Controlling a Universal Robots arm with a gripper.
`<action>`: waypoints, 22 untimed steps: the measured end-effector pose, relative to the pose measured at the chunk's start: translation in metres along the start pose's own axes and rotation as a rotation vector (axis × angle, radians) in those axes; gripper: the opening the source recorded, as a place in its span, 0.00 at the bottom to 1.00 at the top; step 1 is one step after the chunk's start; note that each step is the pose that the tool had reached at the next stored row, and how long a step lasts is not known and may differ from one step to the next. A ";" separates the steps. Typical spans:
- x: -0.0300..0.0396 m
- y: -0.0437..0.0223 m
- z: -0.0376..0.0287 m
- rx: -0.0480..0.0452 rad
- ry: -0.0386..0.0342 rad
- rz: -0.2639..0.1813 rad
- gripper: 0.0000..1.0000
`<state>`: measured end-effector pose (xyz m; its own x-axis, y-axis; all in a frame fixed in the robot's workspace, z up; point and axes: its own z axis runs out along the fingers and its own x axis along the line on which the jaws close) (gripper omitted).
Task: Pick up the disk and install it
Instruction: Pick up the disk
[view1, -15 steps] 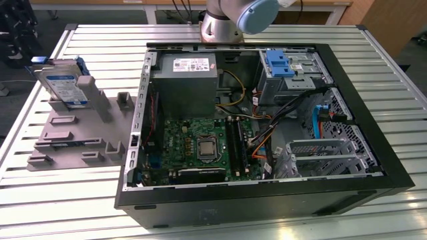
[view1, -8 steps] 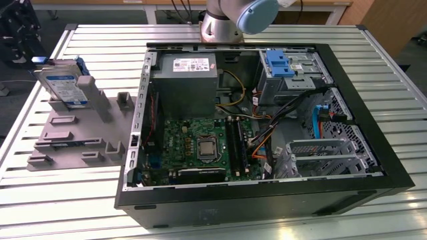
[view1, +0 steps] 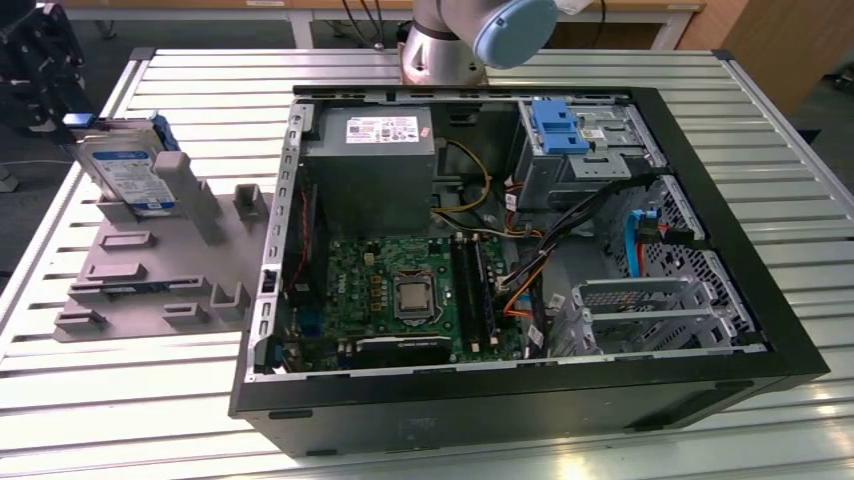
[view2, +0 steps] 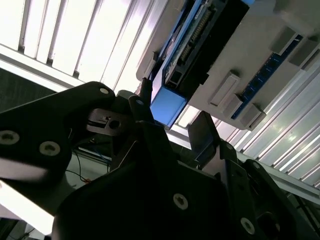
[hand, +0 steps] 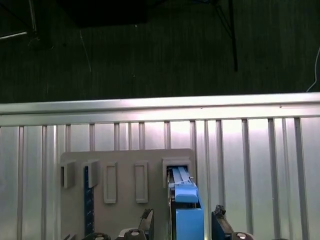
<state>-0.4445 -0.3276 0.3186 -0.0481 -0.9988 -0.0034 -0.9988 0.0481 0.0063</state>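
The disk (view1: 127, 175), silver with a white-and-blue label and blue side rails, stands on edge in a slot of the grey holder plate (view1: 147, 270), at the exterior view's left beside the computer case. In the first wrist view my gripper (hand: 181, 216) is open and straddles the disk's blue rail (hand: 186, 197), one fingertip on each side with a gap to each. The second wrist view shows the same from below: my gripper (view2: 172, 107) with the blue end of the disk (view2: 167, 102) between the dark fingers (view2: 145, 95). Neither finger touches the disk.
The open computer case (view1: 521, 400) lies on the slatted metal table (view1: 134, 400), with a grey power supply (view1: 367, 170), a green motherboard (view1: 394, 290) and a blue bracket on a metal cage (view1: 554, 125) at its far corner. The arm's base (view1: 447, 45) stands behind the case.
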 end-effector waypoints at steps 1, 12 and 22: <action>0.0001 0.0003 0.0018 0.0000 0.0000 0.000 0.56; 0.0000 0.0010 0.0112 -0.0001 0.0004 0.000 0.48; 0.0000 0.0010 0.0120 -0.0001 0.0004 0.000 0.48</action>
<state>-0.4456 -0.3275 0.3066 -0.0481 -0.9988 -0.0030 -0.9988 0.0481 0.0064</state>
